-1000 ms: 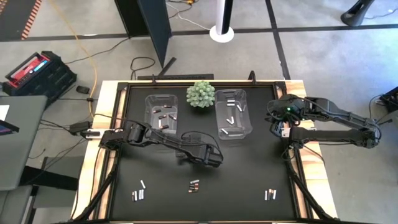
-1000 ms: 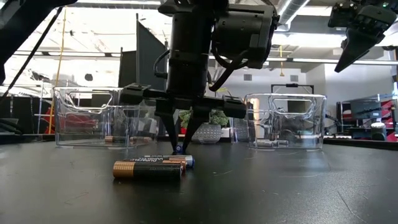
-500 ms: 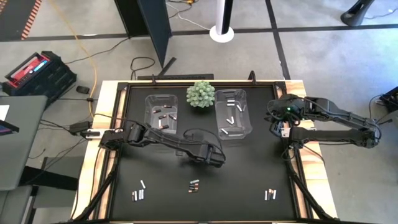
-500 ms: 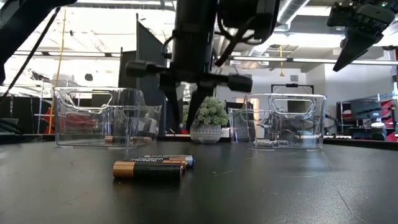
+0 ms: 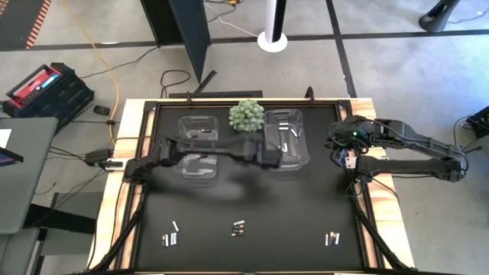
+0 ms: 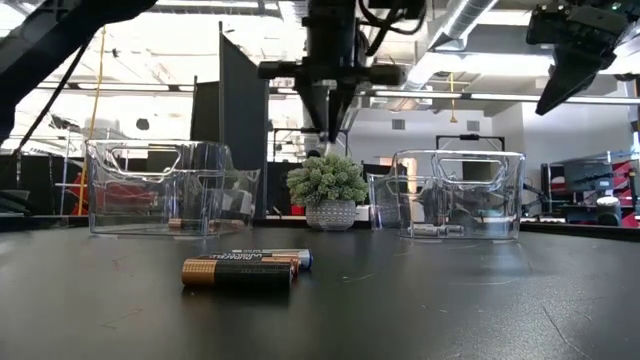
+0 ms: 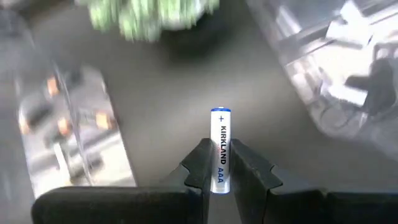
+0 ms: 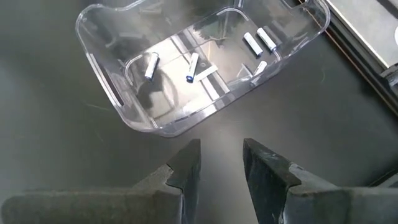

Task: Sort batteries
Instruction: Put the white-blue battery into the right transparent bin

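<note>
Since a second ago your left gripper [image 7: 217, 167] has risen from the desk's middle and swung toward the back, and now hangs high between the two clear plastic bins. Its jaws are pinched on a pale silver-white AAA battery [image 7: 221, 149] with a blue tip, which points outward from the fingers [image 7: 198, 163]. Below it you see the left clear bin [image 5: 197, 145], holding dark copper-ended cells, and the right clear bin [image 5: 286, 136], holding pale cells [image 8: 252, 43]. Between the bins, at the desk's rear, stands the green spiky ball plant [image 6: 326, 183] in its small pot. Near the front of the black desk [image 5: 306, 214] lie three small groups of batteries; the middle group [image 6: 245, 268] shows dark cells with copper ends. Your right gripper [image 8: 221, 167] waits above the desk's right edge, jaws partly apart and holding nothing.
</note>
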